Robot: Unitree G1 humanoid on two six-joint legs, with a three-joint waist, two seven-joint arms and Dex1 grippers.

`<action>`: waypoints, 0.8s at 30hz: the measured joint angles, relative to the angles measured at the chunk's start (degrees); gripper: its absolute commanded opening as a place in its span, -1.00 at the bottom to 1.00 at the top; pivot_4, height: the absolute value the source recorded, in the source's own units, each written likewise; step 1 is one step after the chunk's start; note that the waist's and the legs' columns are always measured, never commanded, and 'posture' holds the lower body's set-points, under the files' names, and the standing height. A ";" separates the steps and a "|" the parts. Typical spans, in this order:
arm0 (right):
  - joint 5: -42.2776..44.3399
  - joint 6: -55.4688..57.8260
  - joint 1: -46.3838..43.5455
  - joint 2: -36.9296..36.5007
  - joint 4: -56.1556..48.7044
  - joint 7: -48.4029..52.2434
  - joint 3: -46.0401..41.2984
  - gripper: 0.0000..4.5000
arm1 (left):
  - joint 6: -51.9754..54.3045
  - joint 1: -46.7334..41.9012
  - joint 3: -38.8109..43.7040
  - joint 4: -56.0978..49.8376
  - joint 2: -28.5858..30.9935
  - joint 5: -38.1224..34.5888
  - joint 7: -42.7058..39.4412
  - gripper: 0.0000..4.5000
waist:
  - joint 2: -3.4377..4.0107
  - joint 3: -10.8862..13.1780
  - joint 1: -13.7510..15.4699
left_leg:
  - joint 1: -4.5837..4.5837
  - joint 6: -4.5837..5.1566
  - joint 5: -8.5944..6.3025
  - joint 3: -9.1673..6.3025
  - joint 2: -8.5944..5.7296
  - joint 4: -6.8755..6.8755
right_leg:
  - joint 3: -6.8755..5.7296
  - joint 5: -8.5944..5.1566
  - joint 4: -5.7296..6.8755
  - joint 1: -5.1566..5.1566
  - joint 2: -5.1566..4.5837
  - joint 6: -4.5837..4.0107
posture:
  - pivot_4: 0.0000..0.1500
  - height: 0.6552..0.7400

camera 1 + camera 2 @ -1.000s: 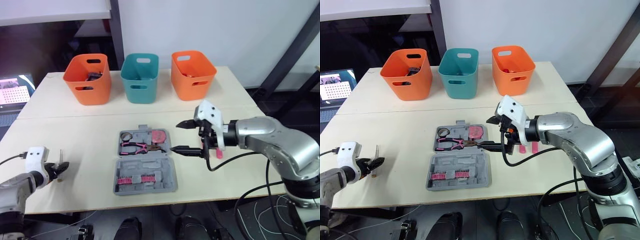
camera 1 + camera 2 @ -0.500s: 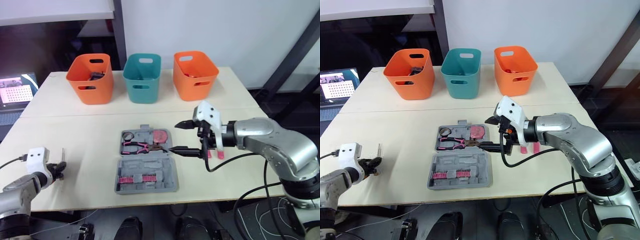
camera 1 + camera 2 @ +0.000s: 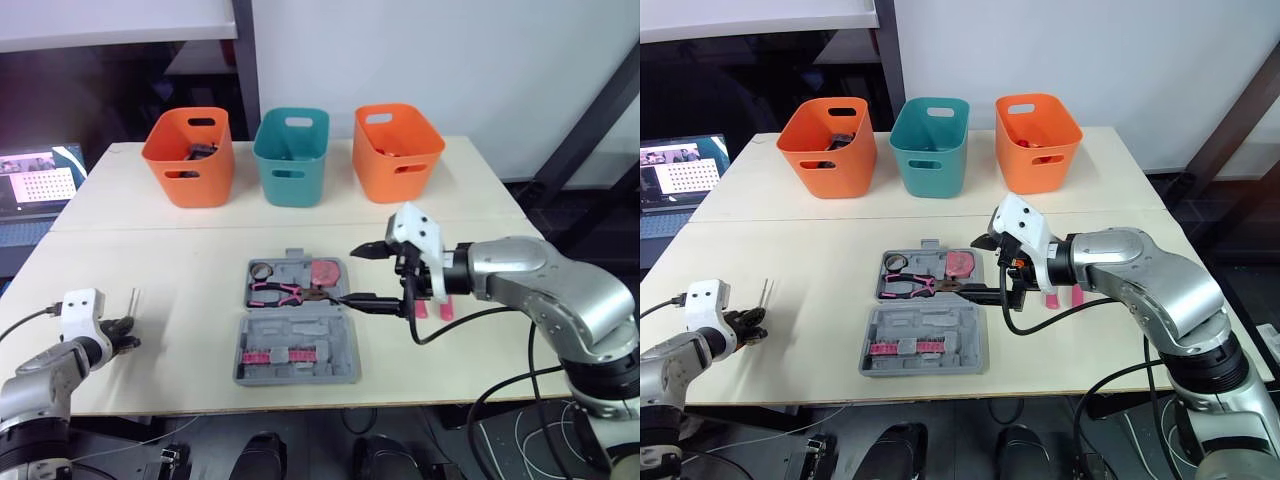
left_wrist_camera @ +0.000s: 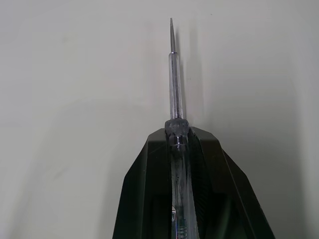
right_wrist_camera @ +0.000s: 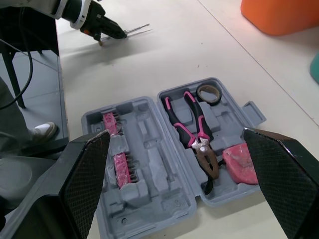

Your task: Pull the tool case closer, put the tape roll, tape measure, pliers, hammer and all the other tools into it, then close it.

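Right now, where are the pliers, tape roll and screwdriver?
pliers (image 5: 201, 144): right wrist view, on the joint.
tape roll (image 5: 199, 93): right wrist view, on its band.
screwdriver (image 4: 174, 79): left wrist view, on the shaft.

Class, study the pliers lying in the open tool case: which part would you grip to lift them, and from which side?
Grip the pliers across both pink handles, coming straight down. They lie flat in the tool case, handles toward the robot's left, so probably only their top is free; the head crowds the tape measure.
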 measured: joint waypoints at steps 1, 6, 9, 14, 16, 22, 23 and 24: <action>0.00 0.00 0.08 -0.08 0.00 0.01 0.00 1.00 | -0.43 -0.20 -0.84 -0.09 0.70 0.02 -1.60 -0.99 | -0.02 0.01 0.01 | -0.02 0.00 0.00 0.00 0.00 0.00 | 0.00 0.00 -0.01 -0.01 0.00 -0.01 | 1.00 1.00; -0.02 -0.10 0.63 -0.43 -0.07 0.01 -0.07 1.00 | 1.51 -5.43 -7.51 -6.17 5.09 -2.84 -14.24 -0.99 | -0.39 0.21 0.05 | -0.11 0.00 0.00 0.00 0.00 0.00 | 0.00 0.00 -0.07 -0.04 0.00 -0.02 | 1.00 1.00; -0.02 -0.11 1.77 -0.64 -0.32 -0.33 -0.38 1.00 | 3.41 -9.88 -10.99 -9.71 8.25 -5.07 -21.55 -0.99 | -0.39 0.22 -0.24 | -0.12 0.00 0.00 0.07 0.00 -0.04 | 0.03 0.00 -0.13 -0.06 0.00 -0.01 | 1.00 1.00; 0.20 0.62 5.05 -0.45 -3.71 -3.78 -2.61 1.00 | 5.39 -20.65 -20.91 -9.29 11.55 -6.18 -35.89 -0.99 | -0.40 0.23 -0.40 | -0.12 0.00 0.00 0.04 0.04 -0.13 | 0.02 -0.01 -0.06 -0.12 0.09 0.06 | 1.00 1.00; 0.46 0.93 5.91 -0.37 -4.68 -4.64 -3.37 1.00 | 5.52 -22.72 -22.99 -8.62 11.95 -6.07 -38.72 -0.99 | -0.40 0.24 -0.47 | -0.11 0.00 0.00 0.06 0.04 -0.13 | 0.03 -0.01 -0.06 -0.11 0.09 0.06 | 1.00 1.00; 2.59 4.24 12.78 0.14 -11.57 -10.43 -8.16 1.00 | 2.74 -37.64 -35.71 1.49 11.97 0.30 -52.18 -0.99 | -0.49 0.29 -0.05 | -0.14 0.01 0.00 0.05 0.05 -0.06 | 0.03 -0.01 -0.06 -0.09 0.10 0.06 | 1.00 1.00; 3.19 5.05 13.69 0.22 -12.91 -11.32 -8.85 1.00 | 2.20 -39.55 -37.59 2.16 11.79 1.72 -53.81 -0.99 | -0.49 0.30 -0.05 | -0.14 0.01 0.00 0.06 0.05 -0.06 | 0.03 -0.02 -0.08 -0.08 0.09 0.06 | 1.00 1.00; 4.02 5.59 14.80 0.21 -14.23 -12.10 -9.95 1.00 | 1.88 -41.31 -39.36 3.00 11.28 3.15 -54.97 -0.99 | -0.49 0.30 -0.04 | -0.15 0.01 0.00 0.05 0.05 -0.07 | 0.03 -0.02 -0.09 -0.08 0.09 0.06 | 1.00 1.00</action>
